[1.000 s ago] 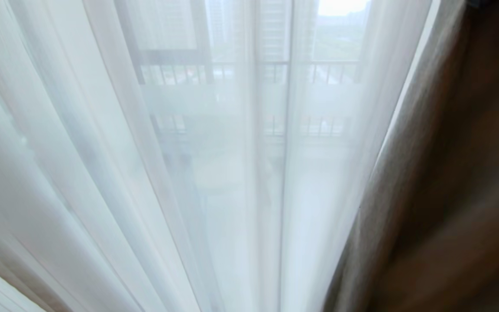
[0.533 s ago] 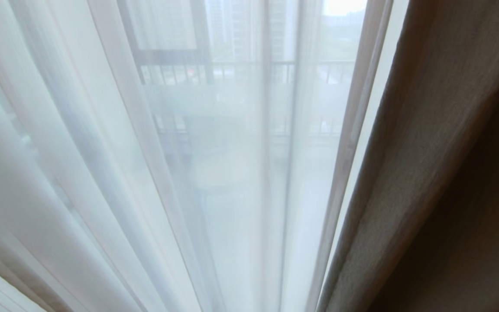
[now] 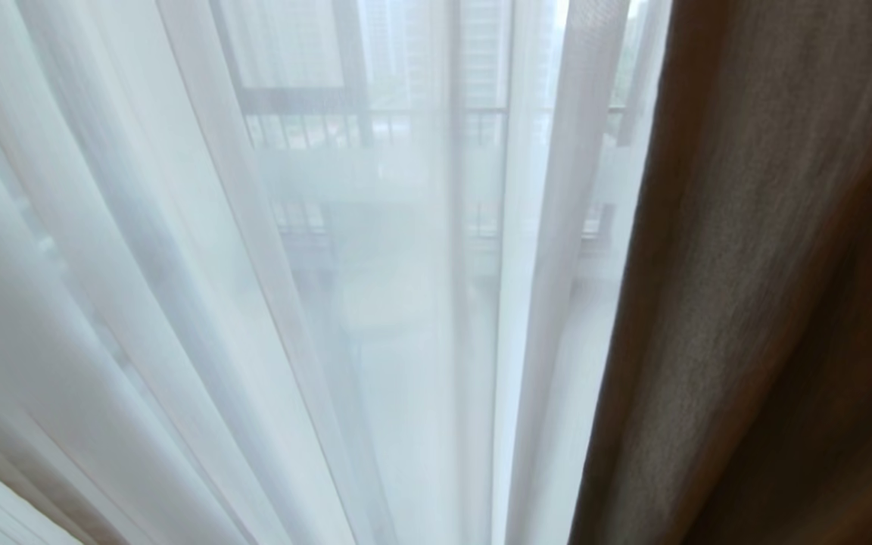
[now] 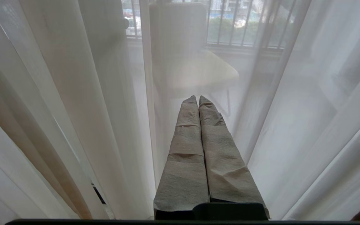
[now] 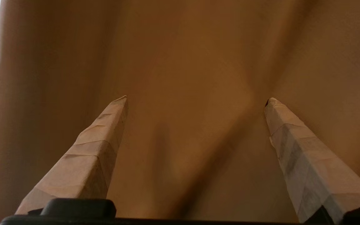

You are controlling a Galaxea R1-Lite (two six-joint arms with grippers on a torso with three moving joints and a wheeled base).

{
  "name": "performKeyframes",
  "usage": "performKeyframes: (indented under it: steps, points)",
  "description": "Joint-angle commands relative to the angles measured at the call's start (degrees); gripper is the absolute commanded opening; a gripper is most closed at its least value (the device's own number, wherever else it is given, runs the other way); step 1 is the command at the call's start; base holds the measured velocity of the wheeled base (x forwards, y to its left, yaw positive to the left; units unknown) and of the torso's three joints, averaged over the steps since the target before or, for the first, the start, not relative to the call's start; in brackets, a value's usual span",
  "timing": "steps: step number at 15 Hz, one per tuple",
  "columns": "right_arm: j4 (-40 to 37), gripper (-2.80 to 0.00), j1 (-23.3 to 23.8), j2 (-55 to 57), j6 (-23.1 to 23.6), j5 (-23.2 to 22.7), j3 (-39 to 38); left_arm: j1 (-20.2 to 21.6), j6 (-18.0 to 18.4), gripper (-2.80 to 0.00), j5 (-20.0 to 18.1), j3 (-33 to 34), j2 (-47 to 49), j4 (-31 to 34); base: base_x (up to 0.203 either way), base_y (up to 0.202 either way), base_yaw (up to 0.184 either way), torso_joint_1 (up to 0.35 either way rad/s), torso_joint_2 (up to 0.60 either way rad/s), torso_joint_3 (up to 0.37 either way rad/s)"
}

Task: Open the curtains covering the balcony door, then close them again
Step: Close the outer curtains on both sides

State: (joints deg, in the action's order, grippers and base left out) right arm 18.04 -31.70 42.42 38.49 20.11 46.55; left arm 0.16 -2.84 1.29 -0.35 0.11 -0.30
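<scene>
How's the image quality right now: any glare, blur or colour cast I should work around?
Head view: backlit sheers glow, balcony railing hazy, drape dark and smeared. Left wrist view: even, soft light through the sheers. Right wrist view: dim orange cast on the drape, blown-out strip at one edge.

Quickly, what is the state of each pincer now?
Left pincer: closed, holding nothing, in front of the white sheers.
Right pincer: open, holding nothing, facing the beige drape.

no text, label, brand, number or sign can be read in any of the views; only unmarked fabric and blurred shapes behind it are shown.
</scene>
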Motion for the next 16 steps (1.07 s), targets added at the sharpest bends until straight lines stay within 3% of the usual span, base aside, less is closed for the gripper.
performKeyframes:
  steps: [1, 6, 7, 8, 12, 16]
  points:
    - [-0.88, 0.0, -0.02, -10.13, 0.83, 0.09, -5.26, 0.02, -0.06, -2.8, 0.03, 0.0, -0.02, -0.05, 0.0, 0.0, 0.0, 0.0, 0.0, 0.0]
    - [-1.34, 0.0, -0.2, -11.62, 1.76, -0.07, -6.12, 0.02, -0.06, -2.8, 0.03, 0.08, -0.02, -0.05, 0.0, 0.0, 0.0, 0.0, 0.0, 0.0]
    - [-1.42, -1.64, -0.21, -11.82, 1.76, -0.08, -6.53, 0.02, -0.06, -2.8, 0.03, 0.0, -0.02, -0.05, 0.0, 0.0, 0.0, 0.0, 0.0, 0.0]
    - [-1.42, -2.8, -0.19, -11.99, 1.76, -0.08, -6.83, 0.02, -0.06, -2.8, 0.03, 0.0, -0.02, -0.05, 0.0, 0.0, 0.0, 0.0, 0.0, 0.0]
    - [-1.4, -2.8, 1.56, -12.91, 1.31, -0.14, -7.54, 0.02, -0.06, -2.8, 0.03, 0.0, -0.02, -0.05, 0.0, 0.0, 0.0, 0.0, 0.0, 0.0]
    - [-1.41, -2.8, 12.64, -15.52, -4.39, -0.72, -11.8, 0.02, -0.06, -2.8, 0.03, 0.0, -0.02, -0.05, 0.0, 0.0, 0.0, 0.0, 0.0, 0.0]
